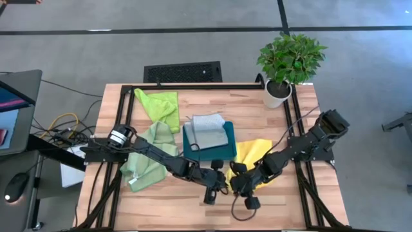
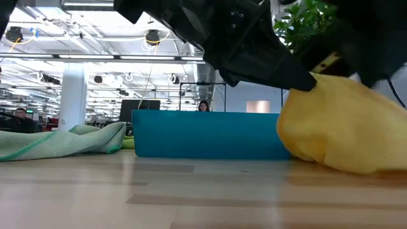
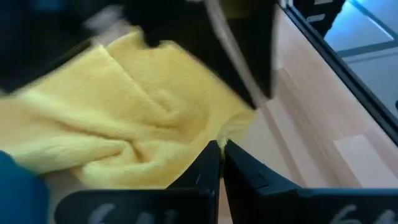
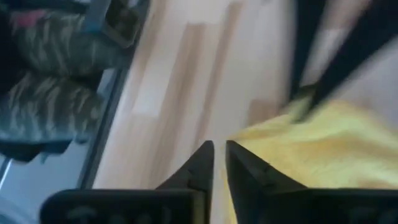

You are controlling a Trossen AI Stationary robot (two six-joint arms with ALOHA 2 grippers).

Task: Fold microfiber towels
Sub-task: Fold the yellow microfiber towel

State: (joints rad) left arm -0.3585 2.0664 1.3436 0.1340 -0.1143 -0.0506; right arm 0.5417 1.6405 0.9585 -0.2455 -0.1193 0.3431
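Observation:
The yellow towel (image 1: 256, 153) lies bunched on the table to the right of the teal tray (image 1: 193, 149). A grey towel (image 1: 209, 131) lies folded on the tray. The sage green towel (image 1: 147, 154) lies crumpled at the left and the lime green towel (image 1: 161, 106) at the far left. My left gripper (image 3: 221, 148) reaches in from the left and is shut at the yellow towel's near left edge. My right gripper (image 4: 219, 152) comes from the right and stands beside that edge (image 4: 292, 134), its fingers slightly apart over bare wood. My left gripper pinches a tip of the yellow towel's edge (image 3: 227, 130) between its two fingertips. It comes slanting down from the table's left. The pinched part (image 2: 304, 86) stands raised, and the rest of the towel rests bunched on the table.
A potted plant (image 1: 283, 71) stands at the far right corner. The black frame rail (image 1: 302, 174) runs along the table's right side. Bare wood (image 1: 167, 206) lies along the near edge.

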